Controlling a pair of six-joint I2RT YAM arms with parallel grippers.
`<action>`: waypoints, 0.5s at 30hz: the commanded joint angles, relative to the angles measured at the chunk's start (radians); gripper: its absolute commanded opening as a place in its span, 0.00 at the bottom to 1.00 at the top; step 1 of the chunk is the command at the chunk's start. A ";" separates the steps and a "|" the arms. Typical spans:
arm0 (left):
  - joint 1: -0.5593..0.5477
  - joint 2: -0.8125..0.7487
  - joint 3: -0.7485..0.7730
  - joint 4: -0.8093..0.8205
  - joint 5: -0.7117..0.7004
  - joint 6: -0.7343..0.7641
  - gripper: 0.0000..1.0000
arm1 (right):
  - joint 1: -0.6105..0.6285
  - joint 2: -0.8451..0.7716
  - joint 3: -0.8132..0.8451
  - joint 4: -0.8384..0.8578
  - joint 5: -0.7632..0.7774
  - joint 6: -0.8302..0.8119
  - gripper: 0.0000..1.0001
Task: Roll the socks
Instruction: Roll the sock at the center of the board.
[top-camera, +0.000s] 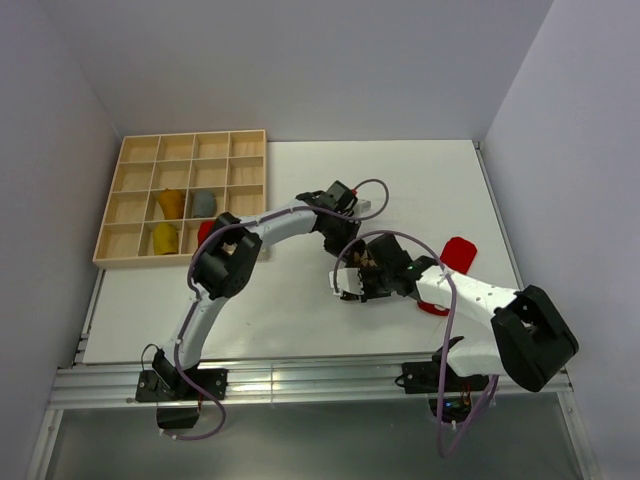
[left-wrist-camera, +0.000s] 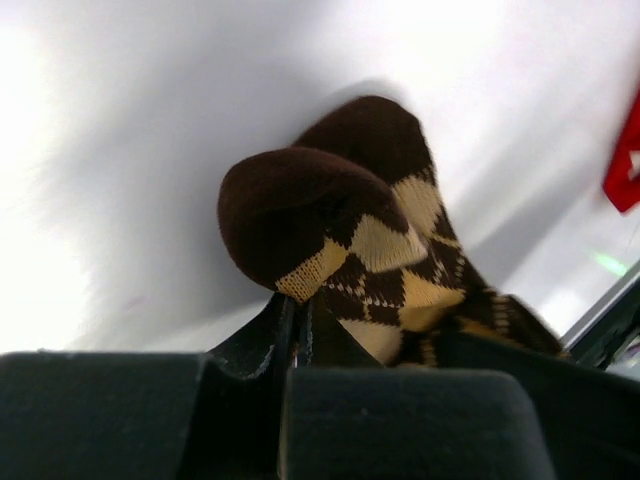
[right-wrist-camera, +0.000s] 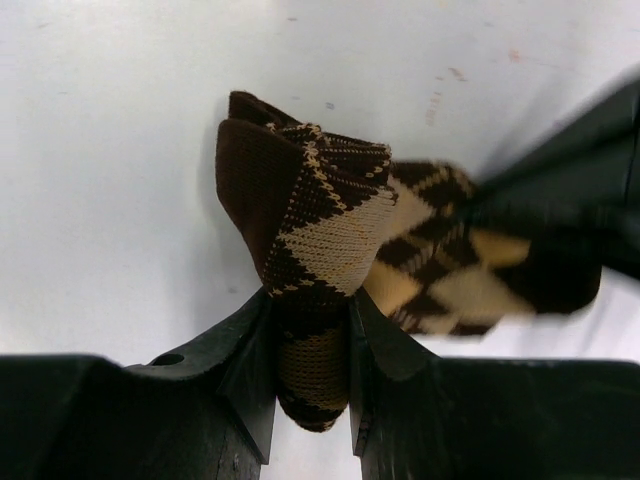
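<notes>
Table (top-camera: 280, 300), white, walled on three sides, both arms bolted at its near edge.

Left arm (top-camera: 205, 300) climbs from its base to a raised elbow, then runs right and away across the table, with the wrist turned back down toward the centre. Right arm (top-camera: 490, 305) folds hard at a big elbow near the right edge. Its forearm reaches left and lies low over the surface. The two wrists meet at mid-table, almost nose to nose.

Left gripper (left-wrist-camera: 296, 330): fingers drawn narrow, with the brown-tan argyle sock (left-wrist-camera: 380, 240) pinched between them. Its dark toe end is doubled over and stands up off the table. Right gripper (right-wrist-camera: 312, 350): fingers closed tight on a folded part of the same sock, and the cloth bunches above the tips. In the right wrist view the rest of the sock runs right into the left gripper's blurred dark fingers. So the sock is strung between the two grippers, just above the table at its centre.

Wooden tray (top-camera: 130, 255) sits at the far left corner, a four-by-four grid.
- Third row: mustard bundle (top-camera: 172, 203) in the second cell, grey bundle (top-camera: 204, 203) in the third.
- Nearest row: second mustard bundle (top-camera: 164, 238) in the second cell, red bundle (top-camera: 207, 231) in the third, half hidden by the left elbow.

Loose red sock (top-camera: 458, 253) lies flat on the table, right of the grippers. A small red piece (top-camera: 432, 310) shows beside the right forearm; I cannot tell what it is.
</notes>
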 joint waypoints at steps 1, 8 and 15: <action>0.083 0.046 -0.110 -0.061 -0.277 -0.038 0.00 | -0.031 -0.033 0.019 -0.008 -0.038 0.020 0.16; 0.141 -0.020 -0.202 -0.029 -0.303 -0.085 0.00 | -0.091 0.052 0.107 -0.116 -0.084 0.003 0.16; 0.150 -0.037 -0.242 -0.002 -0.329 -0.133 0.00 | -0.156 0.309 0.389 -0.504 -0.224 -0.059 0.16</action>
